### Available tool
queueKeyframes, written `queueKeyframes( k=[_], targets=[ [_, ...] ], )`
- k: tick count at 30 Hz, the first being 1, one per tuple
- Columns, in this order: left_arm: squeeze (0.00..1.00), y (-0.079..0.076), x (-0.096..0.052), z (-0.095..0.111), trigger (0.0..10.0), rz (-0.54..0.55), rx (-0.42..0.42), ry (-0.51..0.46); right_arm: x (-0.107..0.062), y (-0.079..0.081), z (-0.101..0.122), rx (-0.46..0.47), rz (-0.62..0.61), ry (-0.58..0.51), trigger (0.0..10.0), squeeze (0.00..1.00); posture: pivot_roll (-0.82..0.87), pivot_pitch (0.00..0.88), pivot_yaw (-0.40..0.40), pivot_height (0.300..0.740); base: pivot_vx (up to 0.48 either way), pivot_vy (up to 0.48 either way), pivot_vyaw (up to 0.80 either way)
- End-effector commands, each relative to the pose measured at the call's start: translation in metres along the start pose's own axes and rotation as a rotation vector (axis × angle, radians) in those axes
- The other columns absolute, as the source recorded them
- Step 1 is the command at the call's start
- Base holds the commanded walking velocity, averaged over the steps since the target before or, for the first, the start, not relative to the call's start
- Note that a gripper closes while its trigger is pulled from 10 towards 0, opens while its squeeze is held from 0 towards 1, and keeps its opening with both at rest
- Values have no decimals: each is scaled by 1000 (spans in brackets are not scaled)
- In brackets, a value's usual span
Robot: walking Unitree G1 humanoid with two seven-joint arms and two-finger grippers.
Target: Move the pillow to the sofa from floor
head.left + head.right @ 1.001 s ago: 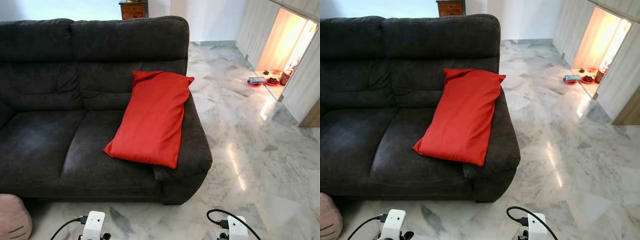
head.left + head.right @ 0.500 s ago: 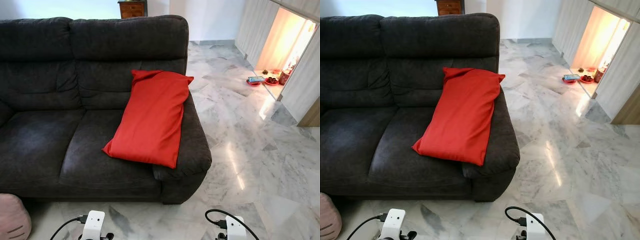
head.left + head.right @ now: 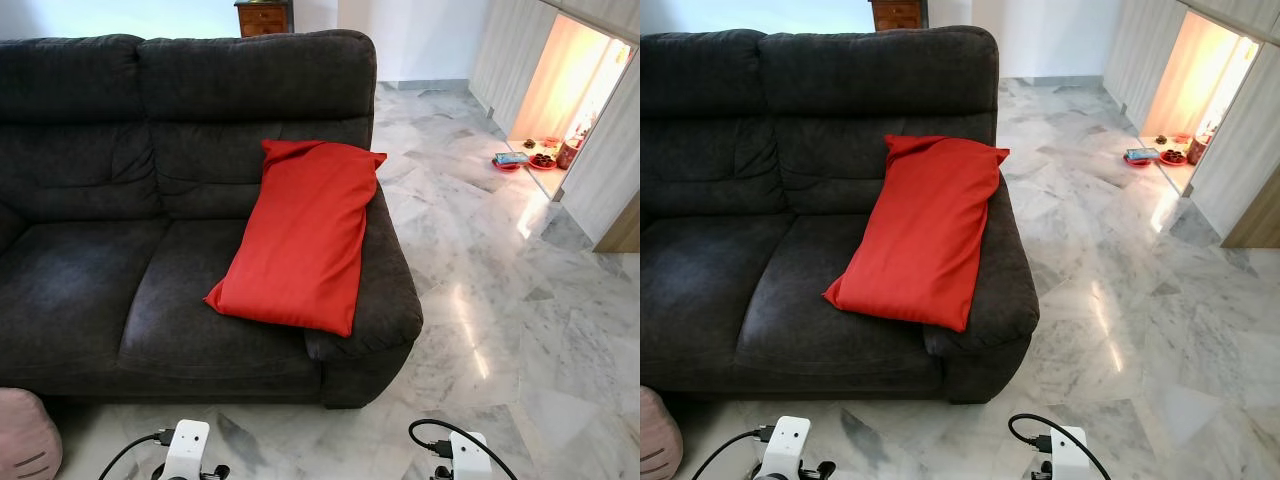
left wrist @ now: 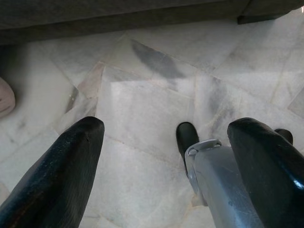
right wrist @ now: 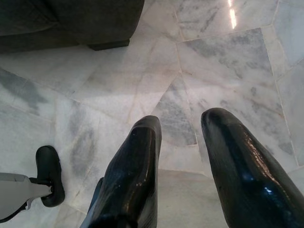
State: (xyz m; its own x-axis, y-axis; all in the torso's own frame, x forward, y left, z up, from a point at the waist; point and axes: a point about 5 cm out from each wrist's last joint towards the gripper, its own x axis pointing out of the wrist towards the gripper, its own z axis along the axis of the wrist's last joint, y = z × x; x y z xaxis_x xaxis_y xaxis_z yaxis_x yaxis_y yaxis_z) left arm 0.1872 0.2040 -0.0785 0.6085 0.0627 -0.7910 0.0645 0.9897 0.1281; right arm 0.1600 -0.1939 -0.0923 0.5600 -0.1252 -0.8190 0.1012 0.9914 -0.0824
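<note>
A long red pillow (image 3: 300, 236) lies tilted on the right seat of the dark grey sofa (image 3: 90, 270), its top leaning on the backrest and right armrest. Both arms hang low in front of the sofa, above the marble floor. My left gripper (image 4: 166, 156) is open, its two black fingers (image 4: 61, 175) wide apart with nothing between them. My right gripper (image 5: 183, 156) is open too, empty, fingers a small gap apart. The white wrist units (image 3: 185, 448) of both arms sit at the bottom edge of the eye views.
A pink cushion-like thing (image 3: 25, 432) sits on the floor at the sofa's left front corner. Grey-veined marble floor (image 3: 500, 300) stretches to the right. Small dishes (image 3: 530, 160) lie on the floor by a lit doorway at far right. A wooden cabinet (image 3: 265, 18) stands behind the sofa.
The camera has drifted slightly; the sofa and pillow sit a touch higher and to the left in view. Nothing among the things themselves has moved.
</note>
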Motion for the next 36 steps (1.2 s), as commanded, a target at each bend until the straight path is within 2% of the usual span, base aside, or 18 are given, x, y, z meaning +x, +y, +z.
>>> queueKeyframes(
  k=[1, 10, 16, 19, 28, 36],
  targets=[
    [0, 5, 0, 4, 10000, 15, 3, -16, 0, 3, 0, -12, 8, 4, 10000, 0, -15, 0, -11, 740, 0, 0, 0],
    [0, 5, 1, 6, 10000, 29, -36, -21, 1, 2, 4, -8, 9, -6, 10000, 0, -17, 0, -12, 740, 0, 0, 0],
    [0, 4, 0, 3, 10000, 30, -40, -13, 1, 2, 6, -56, 17, -26, 10000, 0, -17, 0, -16, 740, 0, 0, 133],
    [0, 4, 0, 2, 10000, 34, -51, -12, 1, 2, 6, -43, 16, -20, 10000, 0, -17, 0, -18, 740, 0, 0, 694],
    [0, 3, 0, 3, 10000, 30, -50, -14, 1, 3, 5, -32, 20, -14, 10000, 0, -26, 0, -13, 740, 0, 0, 0],
    [0, 4, 0, 2, 10000, 31, -50, -14, 1, 5, 4, -29, 25, -8, 10000, 0, -25, 0, -11, 740, 0, 345, 0]
  ],
)
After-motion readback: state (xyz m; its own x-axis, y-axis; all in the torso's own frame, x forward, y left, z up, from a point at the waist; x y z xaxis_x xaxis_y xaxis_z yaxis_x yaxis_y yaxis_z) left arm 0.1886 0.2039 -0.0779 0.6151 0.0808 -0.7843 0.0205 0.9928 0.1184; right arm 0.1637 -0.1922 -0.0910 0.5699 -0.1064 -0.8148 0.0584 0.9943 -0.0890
